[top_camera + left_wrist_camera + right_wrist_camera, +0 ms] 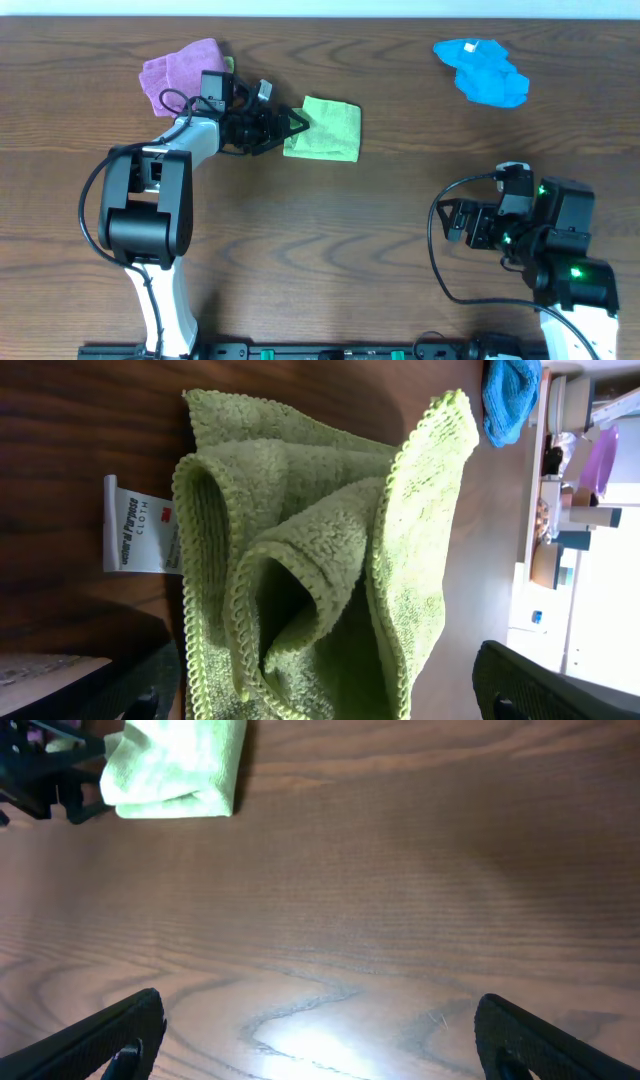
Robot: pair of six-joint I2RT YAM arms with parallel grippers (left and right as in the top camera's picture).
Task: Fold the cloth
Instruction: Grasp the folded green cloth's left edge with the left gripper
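The cloth [325, 128] was a light lime-green terry microfiber towel with a stitched looped edge, gathered into a loose, roughly rectangular bundle rather than a neat fold. It lay on the table [330, 250] directly ahead of the left gripper [296, 127], its near edge reaching in between that gripper's widely spread fingers. Seen from the left wrist, its layers curled over one another into two open, tube-like folds, with one hemmed corner pointing away from the gripper. A white tag [135, 525] with printed lettering stuck out flat from one side. The cloth sat well apart from the right gripper [452, 222], far ahead of it and off to one side.
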